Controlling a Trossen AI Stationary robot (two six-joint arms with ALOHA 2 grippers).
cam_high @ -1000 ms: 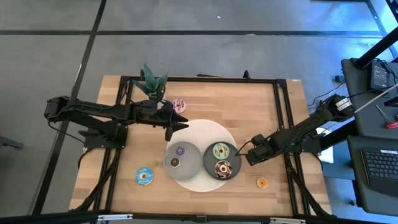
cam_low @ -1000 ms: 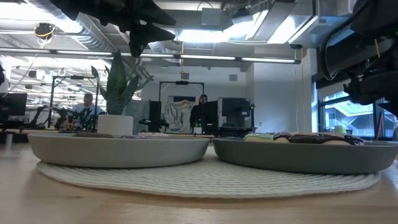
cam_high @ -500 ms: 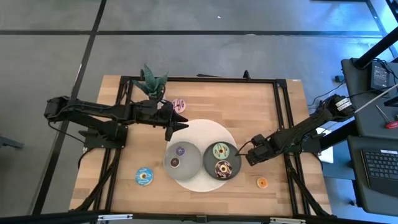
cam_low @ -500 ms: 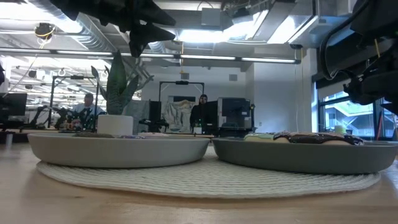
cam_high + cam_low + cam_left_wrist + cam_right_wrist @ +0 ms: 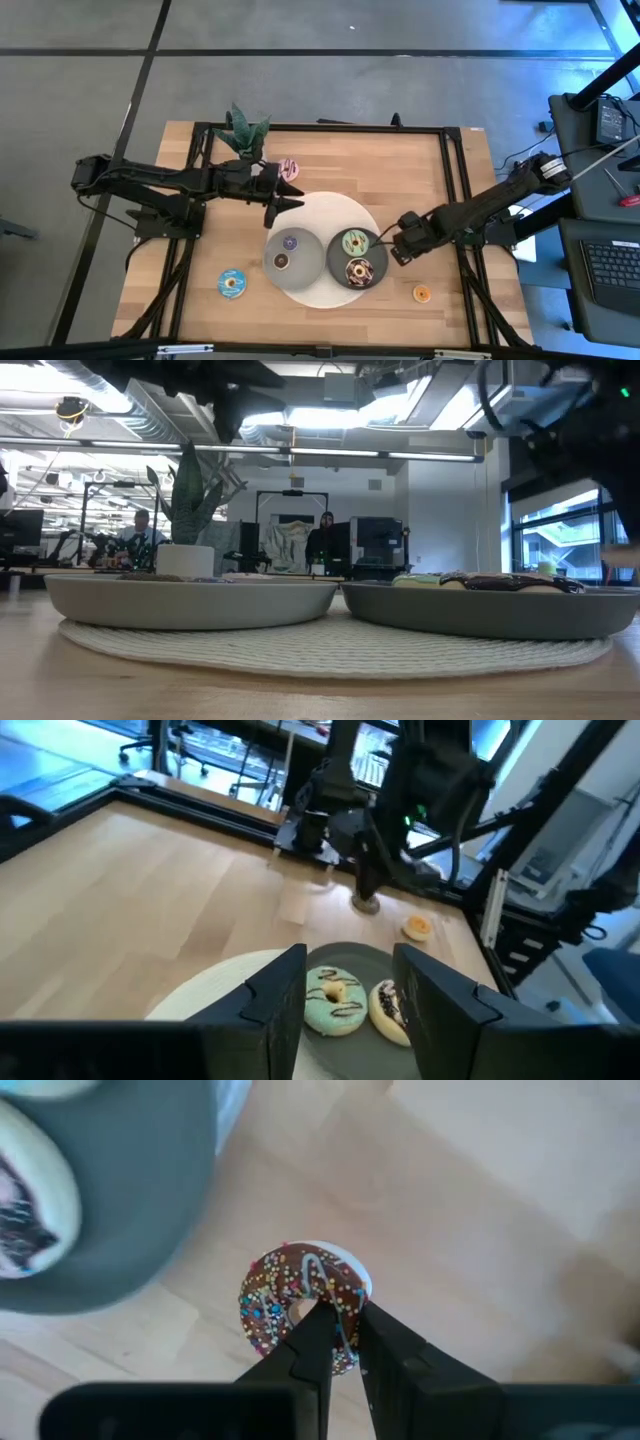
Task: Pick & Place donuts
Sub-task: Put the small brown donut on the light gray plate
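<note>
Right gripper (image 5: 338,1342) nearer, perhaps pinching donut (image 5: 303,1303)

A robotics lab or open-plan tech workspace. The wooden counter (image 5: 400,180) sits in a black metal frame (image 5: 455,180) on bare grey floor (image 5: 300,60), with two dark arms mounted at nine and three o'clock. Level across the counter: exposed ceiling ducts (image 5: 300,430), strip lights (image 5: 330,453), monitors (image 5: 372,540) and seated people (image 5: 140,530). A keyboard (image 5: 610,265) lies on a desk at three o'clock.
</note>
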